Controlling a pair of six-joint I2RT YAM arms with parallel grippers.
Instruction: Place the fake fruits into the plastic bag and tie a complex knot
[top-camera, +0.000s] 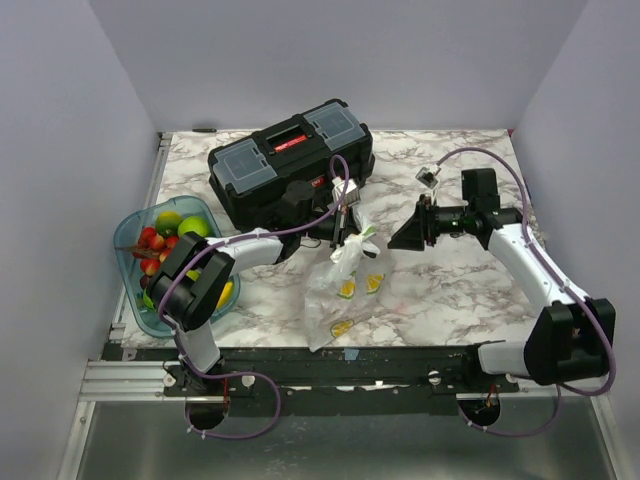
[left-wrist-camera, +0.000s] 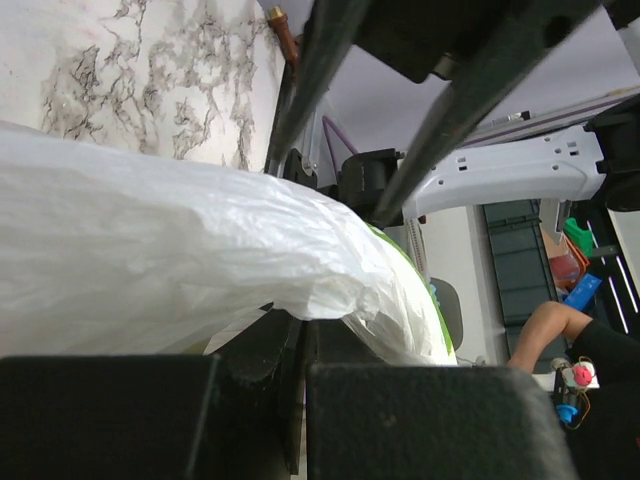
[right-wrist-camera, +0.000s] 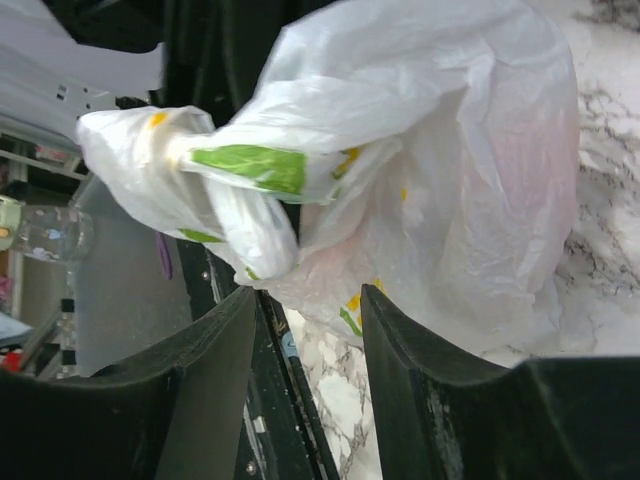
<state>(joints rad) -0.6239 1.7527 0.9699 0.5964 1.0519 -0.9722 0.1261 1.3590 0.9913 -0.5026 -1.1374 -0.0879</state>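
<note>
Bag (top-camera: 335, 300) pinched in left fingers (left-wrist-camera: 430, 420); right fingers (right-wrist-camera: 200, 400) parted, empty.

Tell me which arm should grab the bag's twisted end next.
Right. The right gripper is open, empty and aimed at the plastic bag's twisted end, while the left gripper is shut on the bag.

One bag (top-camera: 335, 300). One toolbox (top-camera: 290, 150). One tray (top-camera: 133, 308). In tray: two green fruits (top-camera: 193, 226), one yellow fruit (top-camera: 226, 293), several red fruits (top-camera: 152, 240), clustered, exact number unclear. Two arms (top-camera: 520, 250). One desk (top-camera: 450, 290).
</note>
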